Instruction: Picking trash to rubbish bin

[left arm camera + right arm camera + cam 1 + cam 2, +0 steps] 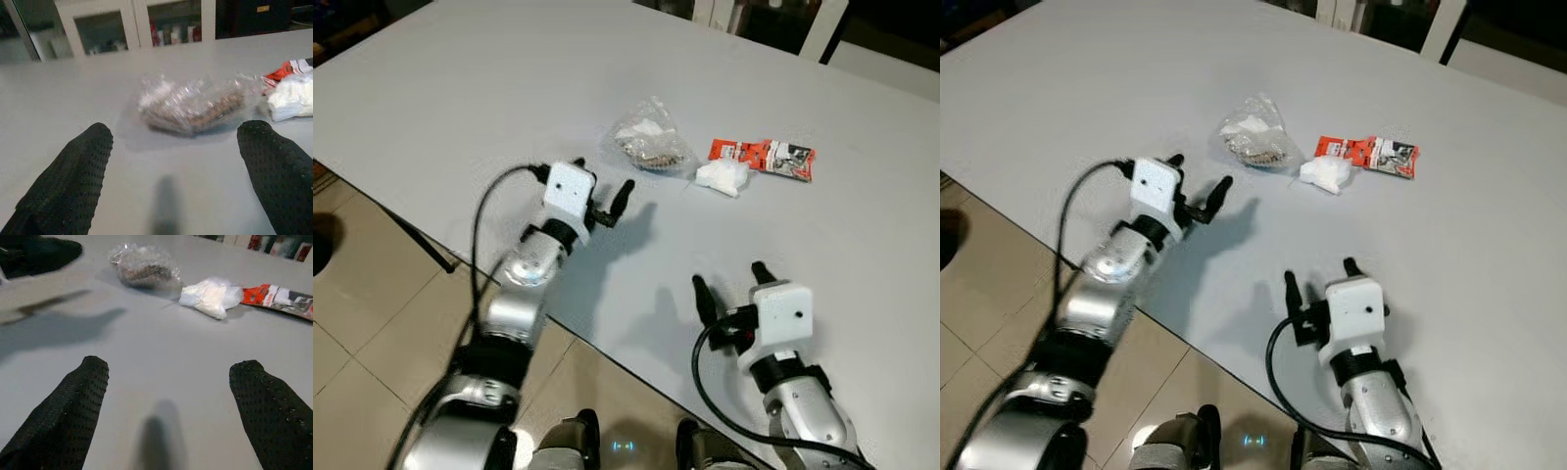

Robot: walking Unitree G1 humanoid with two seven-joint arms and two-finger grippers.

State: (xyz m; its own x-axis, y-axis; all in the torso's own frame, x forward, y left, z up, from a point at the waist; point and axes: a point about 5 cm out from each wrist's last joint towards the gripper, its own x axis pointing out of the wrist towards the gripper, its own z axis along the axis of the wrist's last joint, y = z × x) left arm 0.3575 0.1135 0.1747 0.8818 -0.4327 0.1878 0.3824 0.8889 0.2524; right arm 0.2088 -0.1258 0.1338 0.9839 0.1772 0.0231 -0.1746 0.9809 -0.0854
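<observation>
Three pieces of trash lie on the pale grey table (460,88): a clear plastic bag of crumbs (649,142), a crumpled white tissue (722,176) and a red snack wrapper (764,157). My left gripper (603,176) hovers open just short of the plastic bag (195,105), which sits between and beyond its fingers in the left wrist view. My right gripper (728,276) is open and empty over the table's near part, well short of the tissue (210,296) and the wrapper (283,296).
The table's near edge (431,230) runs diagonally, with beige tiled floor (372,323) below it on the left. A white cabinet door frame (822,29) stands beyond the far edge. Glass-door cabinets (132,24) line the background.
</observation>
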